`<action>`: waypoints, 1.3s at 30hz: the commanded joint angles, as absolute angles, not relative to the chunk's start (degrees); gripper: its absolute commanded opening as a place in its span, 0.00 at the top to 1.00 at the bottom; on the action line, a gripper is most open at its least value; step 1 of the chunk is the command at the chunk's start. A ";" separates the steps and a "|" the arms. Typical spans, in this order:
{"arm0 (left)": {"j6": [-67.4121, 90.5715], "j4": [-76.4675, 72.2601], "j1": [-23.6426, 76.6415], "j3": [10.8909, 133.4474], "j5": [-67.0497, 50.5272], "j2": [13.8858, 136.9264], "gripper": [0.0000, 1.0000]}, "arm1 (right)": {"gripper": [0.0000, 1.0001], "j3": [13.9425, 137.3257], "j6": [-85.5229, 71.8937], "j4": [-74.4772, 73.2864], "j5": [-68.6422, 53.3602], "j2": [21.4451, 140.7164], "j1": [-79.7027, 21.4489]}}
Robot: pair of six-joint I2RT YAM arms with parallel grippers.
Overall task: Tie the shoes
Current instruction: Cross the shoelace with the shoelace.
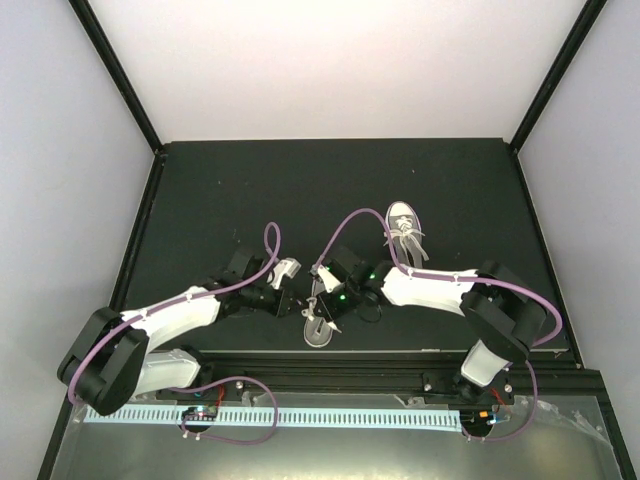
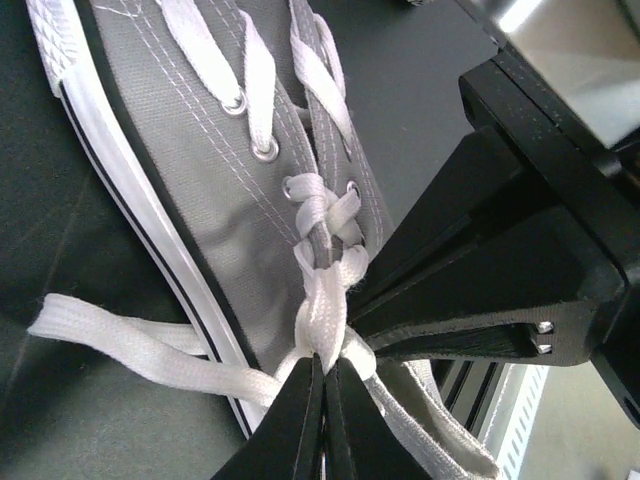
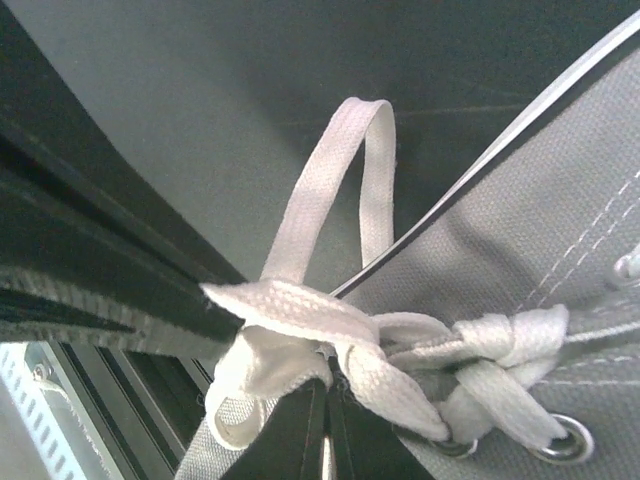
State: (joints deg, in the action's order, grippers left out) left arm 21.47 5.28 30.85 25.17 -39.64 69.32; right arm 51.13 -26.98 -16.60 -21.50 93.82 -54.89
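Note:
One grey sneaker (image 1: 321,331) with white laces lies near the front edge, between my two grippers. The other sneaker (image 1: 402,226) stands further back, its laces loose. My left gripper (image 1: 303,297) is shut on a lace strand at the knot (image 2: 325,310) above the near shoe's eyelets (image 2: 265,150). My right gripper (image 1: 320,291) is shut on a lace loop (image 3: 270,365) beside the knot (image 3: 500,345). In the left wrist view the right gripper's black fingers (image 2: 470,290) come in from the right; in the right wrist view the left gripper's fingers (image 3: 110,290) come in from the left. A free lace end (image 2: 130,345) trails onto the mat.
A black mat (image 1: 240,200) covers the table, with white walls on three sides. A black rail (image 1: 340,365) and a perforated white strip (image 1: 330,415) run along the front edge, close to the near shoe.

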 commanded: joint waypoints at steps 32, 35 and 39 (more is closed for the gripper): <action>23.43 3.99 35.85 23.28 -28.12 62.82 0.72 | 0.98 53.99 -30.11 -17.53 -16.79 96.45 -54.97; 24.16 4.75 35.10 23.59 -26.21 61.40 0.65 | 0.98 53.87 -29.92 -17.62 -16.70 96.12 -55.02; 24.68 5.43 33.80 23.81 -25.31 61.09 0.55 | 0.98 53.65 -29.87 -17.75 -16.48 95.91 -55.01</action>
State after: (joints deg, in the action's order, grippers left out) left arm 23.40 4.16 35.18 22.96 -28.40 61.93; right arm 53.34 -29.95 -16.78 -19.53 96.60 -55.18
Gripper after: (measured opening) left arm 0.403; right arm 0.031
